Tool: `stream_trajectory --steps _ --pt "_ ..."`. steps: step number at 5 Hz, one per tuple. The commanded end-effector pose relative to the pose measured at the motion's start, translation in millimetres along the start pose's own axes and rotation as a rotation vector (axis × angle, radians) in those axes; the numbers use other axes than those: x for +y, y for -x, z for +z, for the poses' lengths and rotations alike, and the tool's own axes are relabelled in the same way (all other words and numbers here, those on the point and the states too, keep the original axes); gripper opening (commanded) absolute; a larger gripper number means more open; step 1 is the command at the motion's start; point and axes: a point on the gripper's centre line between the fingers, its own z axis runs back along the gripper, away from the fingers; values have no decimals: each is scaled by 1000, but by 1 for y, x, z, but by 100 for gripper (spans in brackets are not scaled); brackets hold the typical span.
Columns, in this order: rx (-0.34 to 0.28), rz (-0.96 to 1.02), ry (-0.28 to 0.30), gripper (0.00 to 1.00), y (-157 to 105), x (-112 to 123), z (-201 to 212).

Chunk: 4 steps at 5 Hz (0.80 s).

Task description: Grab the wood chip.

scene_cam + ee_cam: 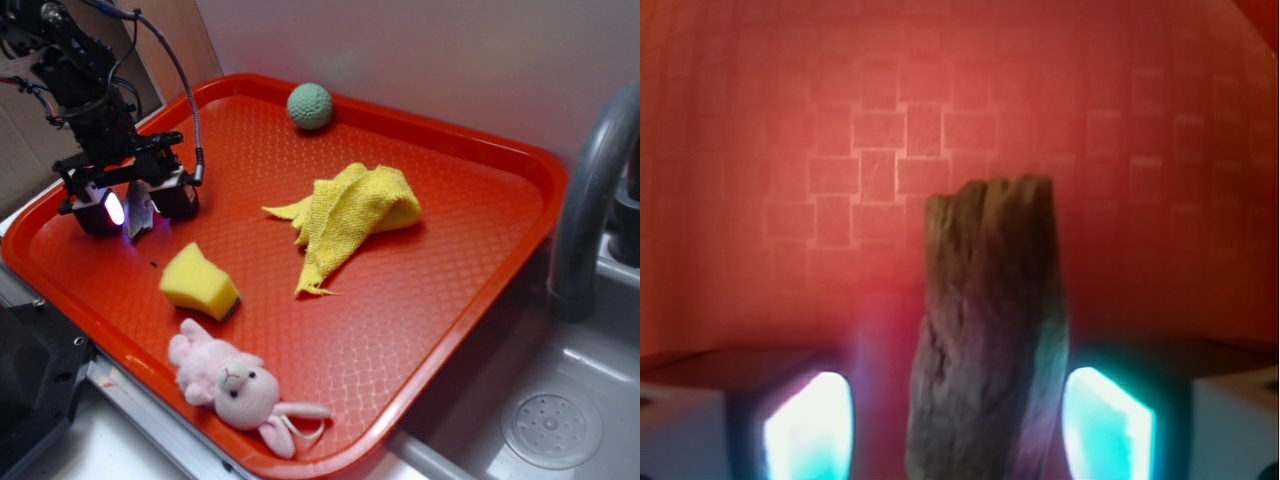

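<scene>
Hanging over the tray's left corner, the end effector (138, 208) has its two fingers open around the wood chip (138, 215), which lies on the tray floor between them. In the wrist view the chip (988, 340) fills only part of the gap between the glowing finger pads (810, 428), a rough, fibrous grey-brown sliver with a ragged, broken end. The pads are not closed against its sides.

The tray (480, 270) is red plastic with a fine woven-square texture and a raised, rounded rim. The end effector stands just inside the left rim, so little room lies on that side; open floor runs toward the far edge and the tray's middle.

A yellow sponge (199, 281), a porous wedge with a curved top, lies near the front-left edge, a little apart from the end effector. A crumpled yellow cloth (350, 215) of coarse weave sprawls across the centre, a frayed corner trailing toward the front. A round green knitted ball (310, 105) sits by the far rim. A pink plush rabbit (240, 390) lies at the front edge, its ear reaching over the rim.

The tray to the right of the cloth is bare floor. Beyond the right rim stands a grey faucet (590, 200) over a sink (550, 430).
</scene>
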Motion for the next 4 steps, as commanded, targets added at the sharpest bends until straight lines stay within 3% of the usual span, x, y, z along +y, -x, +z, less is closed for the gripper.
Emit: stream_trajectory --steps 1,4 --pt "-12 -8 -16 0 9 6 -9" --pt "-14 3 -36 0 4 8 -13"
